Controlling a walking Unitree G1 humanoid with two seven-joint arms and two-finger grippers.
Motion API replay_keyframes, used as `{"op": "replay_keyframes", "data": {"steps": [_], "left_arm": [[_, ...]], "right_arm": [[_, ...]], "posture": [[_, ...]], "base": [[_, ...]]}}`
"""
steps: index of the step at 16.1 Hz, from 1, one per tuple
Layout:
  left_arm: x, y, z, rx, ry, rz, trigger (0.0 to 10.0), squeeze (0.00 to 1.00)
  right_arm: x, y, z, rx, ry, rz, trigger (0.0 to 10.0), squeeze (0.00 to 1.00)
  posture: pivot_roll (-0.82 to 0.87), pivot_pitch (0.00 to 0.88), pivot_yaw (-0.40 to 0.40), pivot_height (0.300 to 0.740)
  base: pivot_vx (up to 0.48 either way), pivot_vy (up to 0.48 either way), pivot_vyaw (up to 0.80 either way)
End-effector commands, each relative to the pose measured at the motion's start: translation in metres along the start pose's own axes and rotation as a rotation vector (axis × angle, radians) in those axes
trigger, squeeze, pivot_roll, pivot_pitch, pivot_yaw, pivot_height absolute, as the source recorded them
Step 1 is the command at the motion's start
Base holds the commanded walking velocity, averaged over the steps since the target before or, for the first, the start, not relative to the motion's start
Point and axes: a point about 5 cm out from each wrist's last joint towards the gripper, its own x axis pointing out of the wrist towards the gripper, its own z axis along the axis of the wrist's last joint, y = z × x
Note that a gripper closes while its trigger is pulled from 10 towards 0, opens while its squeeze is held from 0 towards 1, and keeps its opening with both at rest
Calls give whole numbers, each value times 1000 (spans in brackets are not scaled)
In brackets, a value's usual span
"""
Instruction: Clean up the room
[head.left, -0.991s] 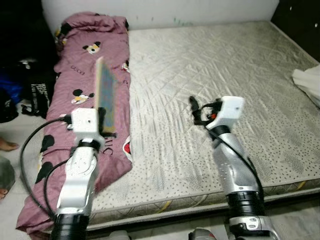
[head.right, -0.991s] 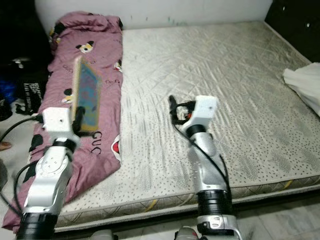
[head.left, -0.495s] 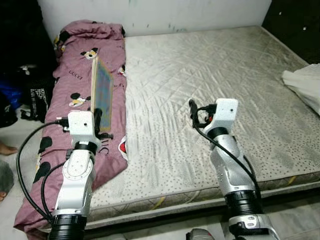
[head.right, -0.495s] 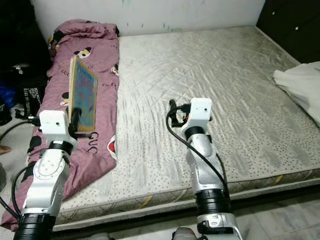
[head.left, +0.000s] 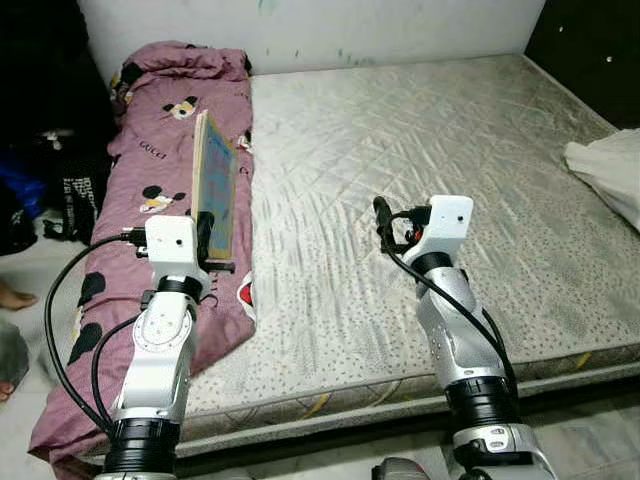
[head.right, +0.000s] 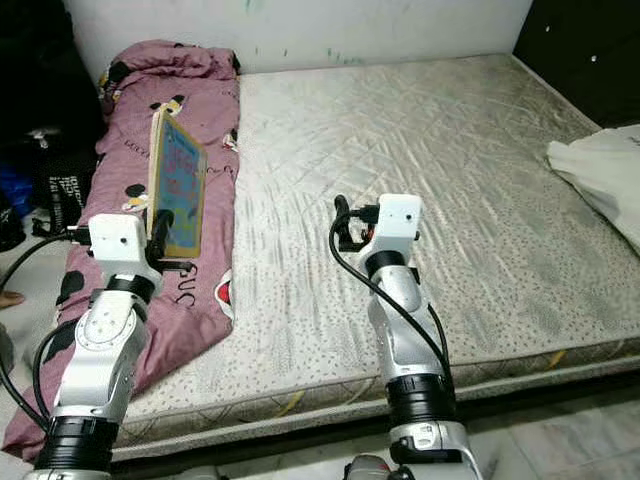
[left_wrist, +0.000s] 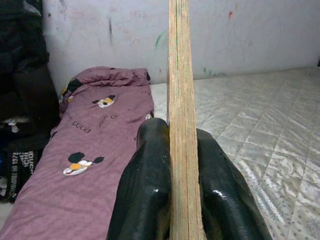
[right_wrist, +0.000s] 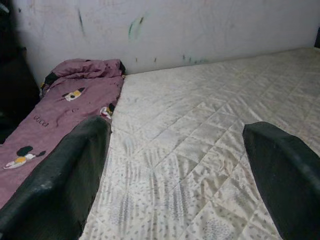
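The robot stood at the near edge of a bare mattress (head.left: 420, 130) with both arms raised over it. The left gripper (head.right: 160, 240) was closed tight on a thin flat board (head.right: 178, 185), holding it upright on edge by its lower end, so that it stood up above the pink blanket (head.left: 150, 150) lying along the left side of the mattress. In the left wrist view, both black fingers (left_wrist: 145, 190) pressed against the board's two faces, with its layered wooden edge (left_wrist: 179, 100) rising straight between them. The face turned to the right carried a blue printed picture.

The right gripper (head.left: 385, 222) hung over the middle of the mattress, near the front, holding nothing. Its fingers (right_wrist: 60, 175) were spread wide apart, with only quilted fabric between them.

A white cloth (head.left: 605, 165) lay at the far right edge of the mattress, and dark bags (head.left: 60, 190) sat on the floor to the left, beside the blanket. A person's bare foot (head.left: 12, 296) showed on the floor at the left edge.

The step in hand looked like carrying: the board was already picked up and lifted clear of the bedding, with no place to put it in view. The next move would call for turning or walking toward wherever it belongs, keeping the grip firm so the tall board does not tip or swing.
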Motion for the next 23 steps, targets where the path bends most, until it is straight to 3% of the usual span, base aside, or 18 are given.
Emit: {"op": "replay_keyframes", "data": {"steps": [1,7,18,19,20,21,22,23], "left_arm": [[4,2,12,1,-59,3,10000,0],[6,-1,12,8,-52,-8,10000,0],[5,-2,11,-13,-49,-3,10000,0],[5,-2,11,-15,-49,-3,10000,0],[5,-2,11,-15,-49,-2,10000,0],[5,-2,11,-16,-49,-1,10000,0],[5,-2,11,-19,-49,6,10000,0],[5,-2,11,-20,-48,9,10000,0]], "right_arm": [[3,3,4,18,-21,14,10000,0],[3,2,4,16,-15,6,10000,0],[3,0,4,3,-6,5,10000,0],[3,0,4,6,-9,3,3098,0],[3,0,4,9,-11,4,0,0],[3,0,4,9,-12,7,588,0],[3,-1,4,1,-9,4,10000,0],[3,-2,4,1,-6,2,10000,0]], "posture": [[-93,0,38,740],[-97,0,33,740],[-99,0,23,740],[-99,0,23,740],[-99,0,23,740],[-100,0,20,740],[-100,0,19,740],[-100,0,18,740]], "base": [[0,0,0],[0,0,0],[0,-341,0],[0,-315,0],[0,-274,0],[0,0,0],[0,0,0],[0,0,0]]}}
